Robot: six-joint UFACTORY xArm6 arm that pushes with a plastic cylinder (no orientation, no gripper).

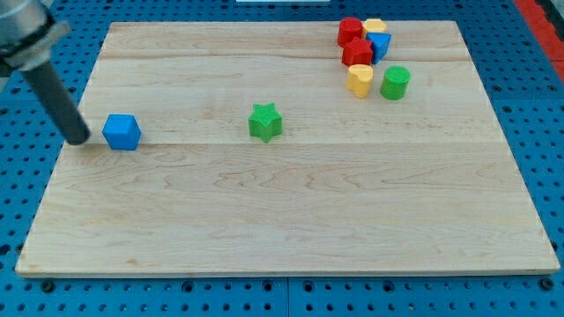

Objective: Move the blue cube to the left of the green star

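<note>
The blue cube (122, 132) sits on the wooden board (282, 211) near its left edge. The green star (264, 121) lies to the cube's right, about a quarter of the board's width away, a little higher in the view. My tip (77, 138) rests on the board just left of the blue cube, a small gap apart from it. The dark rod rises from the tip toward the view's top left.
A cluster of blocks sits at the board's top right: two red blocks (350, 31) (357, 53), a yellow block (374, 26), a blue block (381, 44), another yellow block (359, 79) and a green cylinder (395, 83). Blue pegboard surrounds the board.
</note>
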